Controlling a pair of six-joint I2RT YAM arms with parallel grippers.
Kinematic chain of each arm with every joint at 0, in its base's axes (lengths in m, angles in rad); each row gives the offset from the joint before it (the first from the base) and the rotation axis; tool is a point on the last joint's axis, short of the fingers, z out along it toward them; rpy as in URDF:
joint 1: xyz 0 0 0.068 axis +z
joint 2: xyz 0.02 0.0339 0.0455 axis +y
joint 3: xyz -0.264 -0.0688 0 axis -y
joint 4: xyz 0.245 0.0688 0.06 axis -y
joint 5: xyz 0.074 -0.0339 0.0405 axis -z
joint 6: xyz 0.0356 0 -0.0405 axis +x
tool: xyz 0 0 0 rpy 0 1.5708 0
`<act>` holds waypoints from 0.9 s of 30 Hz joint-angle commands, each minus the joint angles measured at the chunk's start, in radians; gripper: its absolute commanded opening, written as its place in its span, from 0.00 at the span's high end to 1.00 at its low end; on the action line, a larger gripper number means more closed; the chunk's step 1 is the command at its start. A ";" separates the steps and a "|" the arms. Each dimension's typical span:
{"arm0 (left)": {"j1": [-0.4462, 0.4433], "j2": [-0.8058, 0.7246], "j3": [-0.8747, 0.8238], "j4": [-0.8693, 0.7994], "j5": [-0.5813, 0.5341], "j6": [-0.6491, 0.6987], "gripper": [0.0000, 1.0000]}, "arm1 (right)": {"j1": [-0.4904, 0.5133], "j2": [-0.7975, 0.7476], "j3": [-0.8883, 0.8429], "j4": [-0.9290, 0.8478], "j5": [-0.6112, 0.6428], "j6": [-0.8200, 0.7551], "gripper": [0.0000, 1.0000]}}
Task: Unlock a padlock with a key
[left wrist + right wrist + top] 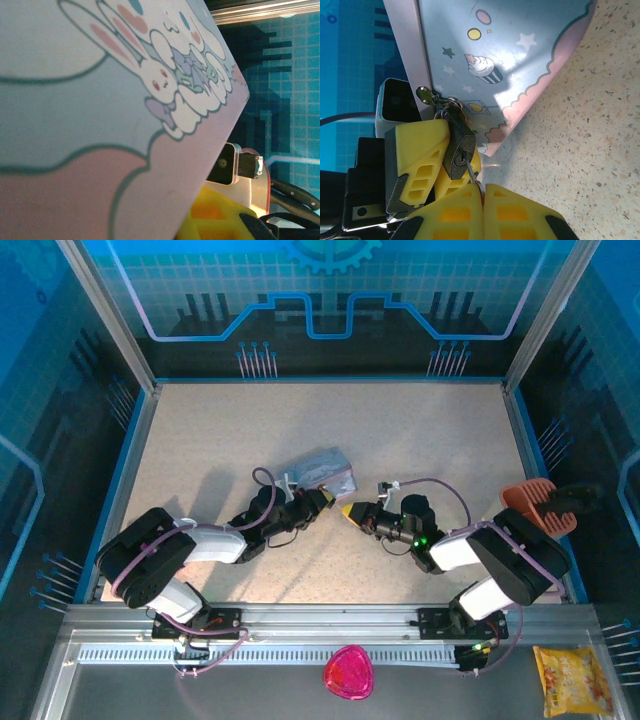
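Note:
The dark padlock (459, 145) hangs by its thin shackle from the hasp of a pastel cartoon-printed tin (520, 60). My left gripper (324, 502) is shut on the padlock's body, and its yellow fingers (415, 145) press on the sides. The slim key (471, 174) has its blade in the keyhole. My right gripper (483, 190) is shut on the key's head, just below the lock. From above, the two grippers meet tip to tip beside the tin (322, 470), the right gripper (349, 512) coming from the right. In the left wrist view the tin (100, 125) is very close, with one yellow finger (215, 220) below it.
The speckled table (200, 440) is fenced by a blue-edged frame and blue and dark patterned walls. An orange-brown scoop-like object (530, 502) sits at the right edge. A pink object (348, 672) and a yellow snack bag (572, 680) lie beyond the front rail.

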 commanded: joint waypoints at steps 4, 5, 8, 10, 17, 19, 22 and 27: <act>-0.031 -0.030 0.035 0.071 0.069 -0.026 1.00 | 0.016 0.023 0.008 0.096 0.007 0.014 1.00; -0.031 -0.030 0.037 0.072 0.071 -0.026 1.00 | 0.016 0.021 0.009 0.099 0.006 0.016 1.00; -0.032 -0.027 0.041 0.075 0.078 -0.026 1.00 | 0.017 -0.008 0.016 0.060 0.004 0.003 1.00; -0.035 -0.026 0.047 0.077 0.081 -0.026 1.00 | 0.016 -0.035 0.022 0.010 0.005 -0.016 1.00; -0.045 -0.018 0.061 0.091 0.104 -0.030 1.00 | -0.017 -0.041 0.027 -0.006 -0.021 -0.028 1.00; -0.049 -0.015 0.059 0.107 0.109 -0.038 1.00 | -0.022 -0.042 0.033 -0.012 -0.028 -0.029 1.00; -0.059 -0.014 0.061 0.113 0.112 -0.043 1.00 | -0.020 -0.050 0.046 -0.036 -0.033 -0.046 1.00; -0.065 -0.010 0.066 0.124 0.118 -0.048 1.00 | -0.022 -0.073 0.052 -0.074 -0.029 -0.072 1.00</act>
